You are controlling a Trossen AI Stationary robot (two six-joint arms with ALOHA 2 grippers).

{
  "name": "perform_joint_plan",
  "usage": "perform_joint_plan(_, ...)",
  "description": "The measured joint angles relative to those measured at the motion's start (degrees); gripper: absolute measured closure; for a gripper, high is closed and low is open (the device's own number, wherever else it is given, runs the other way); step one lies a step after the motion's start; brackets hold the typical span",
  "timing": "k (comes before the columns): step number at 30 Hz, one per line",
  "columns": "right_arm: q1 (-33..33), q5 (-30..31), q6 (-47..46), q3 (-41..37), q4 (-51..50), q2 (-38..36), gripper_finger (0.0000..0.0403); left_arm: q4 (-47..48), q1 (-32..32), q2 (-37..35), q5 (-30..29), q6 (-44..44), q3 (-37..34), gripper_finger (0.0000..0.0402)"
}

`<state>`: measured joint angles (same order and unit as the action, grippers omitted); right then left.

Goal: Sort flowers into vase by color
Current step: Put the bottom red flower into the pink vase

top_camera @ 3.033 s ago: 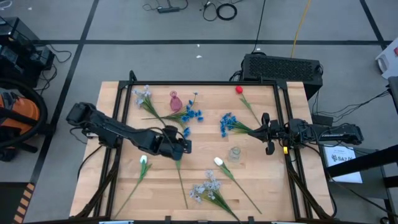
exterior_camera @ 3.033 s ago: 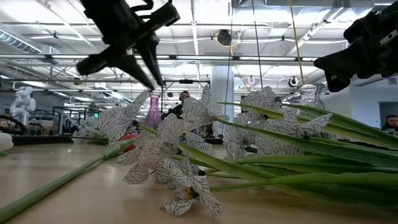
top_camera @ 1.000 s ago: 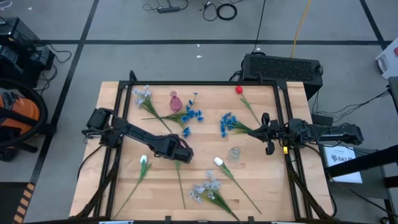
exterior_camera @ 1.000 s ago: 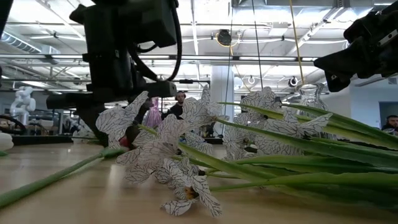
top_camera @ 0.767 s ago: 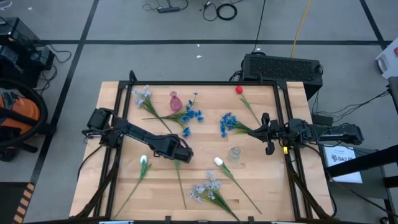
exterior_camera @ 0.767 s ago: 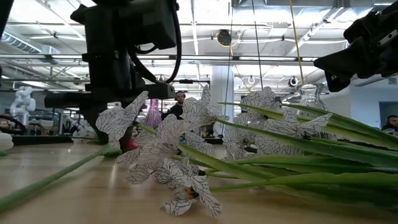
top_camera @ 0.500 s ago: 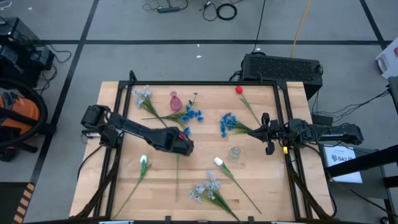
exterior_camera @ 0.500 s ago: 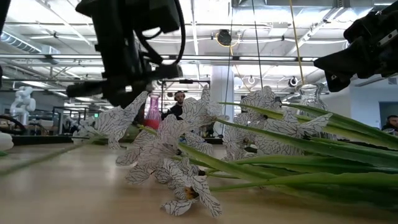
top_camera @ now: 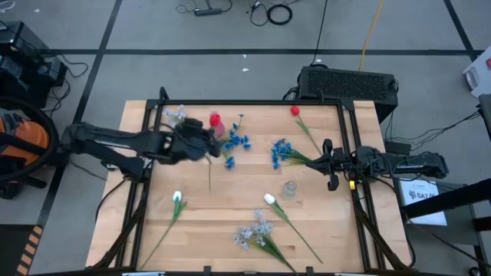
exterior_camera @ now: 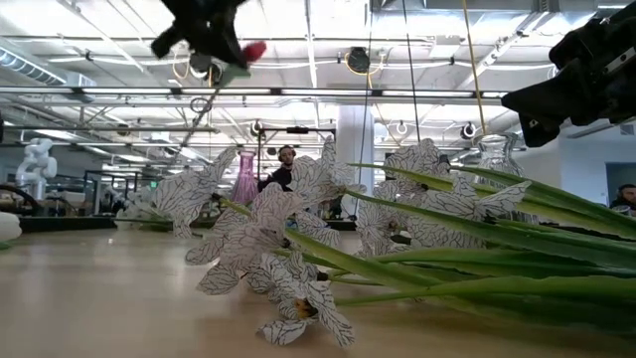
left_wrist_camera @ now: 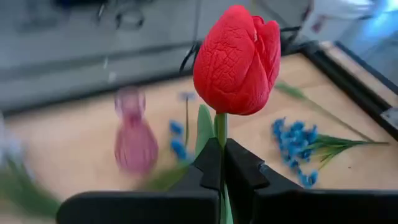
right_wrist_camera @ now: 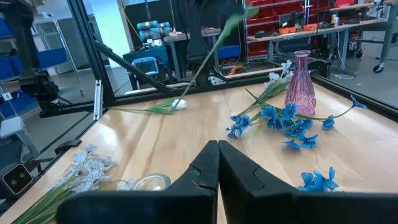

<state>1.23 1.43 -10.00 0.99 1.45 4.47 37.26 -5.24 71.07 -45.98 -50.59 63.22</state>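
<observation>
Your left gripper [left_wrist_camera: 221, 163] has lifted the red tulip [left_wrist_camera: 237, 60] off the table, fingers clamped on its stem, above the pink glass vase [left_wrist_camera: 135, 135]. Right gripper [right_wrist_camera: 217, 163] waits closed at the right edge.

Wood table [top_camera: 245, 207] in black frame, black perforated box [top_camera: 347, 81] on floor beyond right claw [top_camera: 330, 165], orange-black vacuum [top_camera: 19, 142] behind left claw's arm, cables [top_camera: 272, 11] on grey floor, white box [top_camera: 418, 192] beside right arm.
</observation>
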Motion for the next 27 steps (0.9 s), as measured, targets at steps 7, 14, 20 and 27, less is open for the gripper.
perform_joint_plan(7,0.0,0.0,0.0,0.0,0.0,0.0,0.0403,-12.7,3.7,-4.4,-3.2,23.0,0.0,0.0392)
perform_joint_plan(14,0.0,0.0,0.0,0.0,0.0,0.0,0.0403,-25.4,14.6,-4.4,12.6,44.2,-0.7,0.0392)
perform_joint_plan(20,0.0,0.0,0.0,0.0,0.0,0.0,0.0403,-42.0,26.9,-4.4,35.3,52.9,-3.2,0.0391)
perform_joint_plan(27,0.0,0.0,0.0,0.0,0.0,0.0,0.0403,-52.9,42.8,-4.8,60.7,54.5,-6.9,0.0396)
